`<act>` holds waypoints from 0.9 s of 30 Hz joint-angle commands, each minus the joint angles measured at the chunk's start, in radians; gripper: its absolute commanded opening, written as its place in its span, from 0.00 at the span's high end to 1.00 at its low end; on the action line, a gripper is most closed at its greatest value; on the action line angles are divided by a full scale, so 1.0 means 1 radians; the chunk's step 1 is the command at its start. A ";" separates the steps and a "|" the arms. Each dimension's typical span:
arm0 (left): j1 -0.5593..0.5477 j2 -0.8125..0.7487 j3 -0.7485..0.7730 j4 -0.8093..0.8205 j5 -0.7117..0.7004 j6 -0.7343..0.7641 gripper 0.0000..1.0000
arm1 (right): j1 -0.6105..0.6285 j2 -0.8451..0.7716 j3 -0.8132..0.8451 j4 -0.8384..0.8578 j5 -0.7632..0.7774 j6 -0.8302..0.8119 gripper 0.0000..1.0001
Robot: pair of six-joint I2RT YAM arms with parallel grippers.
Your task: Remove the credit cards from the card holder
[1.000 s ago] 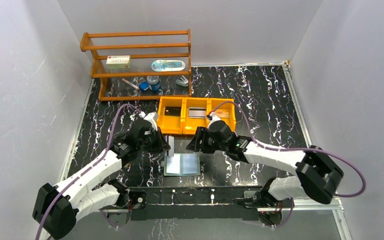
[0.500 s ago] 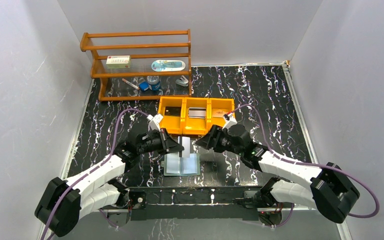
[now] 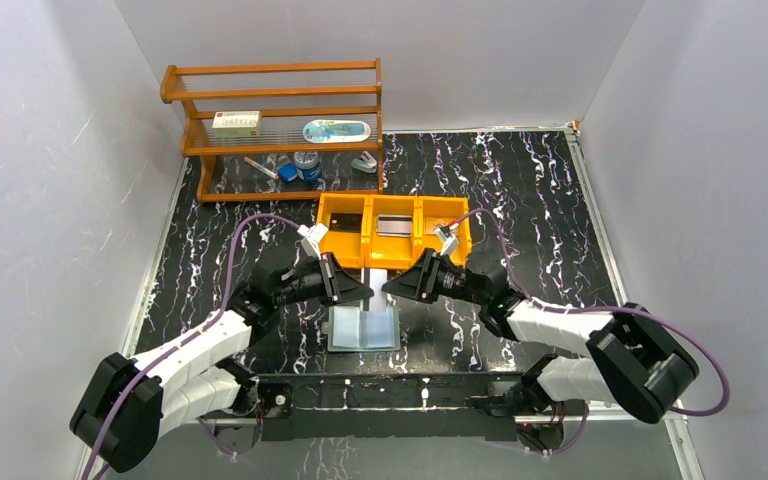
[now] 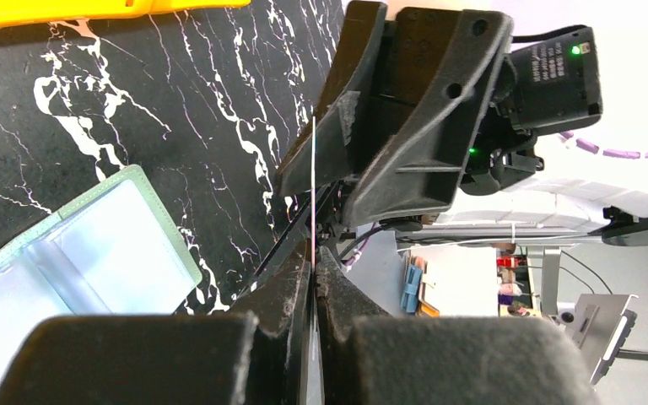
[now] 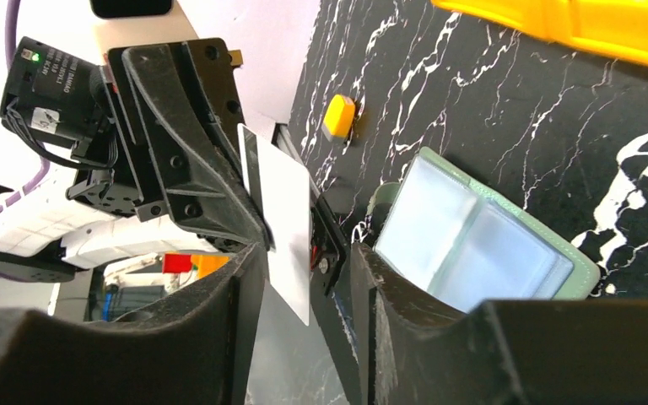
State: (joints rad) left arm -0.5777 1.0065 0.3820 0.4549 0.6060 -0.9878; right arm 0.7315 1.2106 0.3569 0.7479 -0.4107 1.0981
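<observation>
So the pale card [image 5: 285, 221], clear of the open card holder [image 3: 363, 328] lying flat on the table below, is pinched tight in the left gripper [image 4: 313, 257] with the right gripper [image 5: 306, 253] spread loosely around its free end, so this looks like handoff time: right needs to clamp before left lets go.

Count, all views:
- arms 2
- grippers 2: left gripper [image 3: 363, 290], right gripper [image 3: 389, 287]
- card holder [image 3: 363, 328] 1
- orange tray [image 3: 390, 199] 1, with 3 compartments
- cards clearly seen 3: pale card [image 5: 287, 211], grey card [image 3: 393, 225], black card
- wooden rack [image 3: 270, 93] 1
</observation>
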 commanded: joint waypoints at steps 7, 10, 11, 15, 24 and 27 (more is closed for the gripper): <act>0.005 -0.006 0.014 0.018 0.057 0.027 1.00 | -0.002 0.089 0.023 0.221 -0.111 0.045 0.66; 0.005 -0.008 0.018 0.004 0.055 0.034 1.00 | -0.002 0.092 0.015 0.273 -0.135 0.059 0.71; 0.005 -0.008 0.023 -0.004 0.054 0.038 1.00 | -0.002 0.092 0.017 0.274 -0.143 0.059 0.72; 0.005 -0.004 0.030 -0.002 0.054 0.039 1.00 | -0.002 0.091 0.015 0.272 -0.150 0.060 0.74; 0.005 -0.023 0.014 0.049 0.066 0.011 1.00 | -0.002 0.094 0.006 0.320 -0.164 0.078 0.72; 0.004 -0.019 0.012 0.085 0.083 -0.002 1.00 | -0.003 0.111 0.000 0.359 -0.171 0.098 0.72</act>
State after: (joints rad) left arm -0.5770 1.0019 0.3862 0.4801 0.6537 -0.9775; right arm 0.7265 1.3128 0.3557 0.9539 -0.5388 1.1622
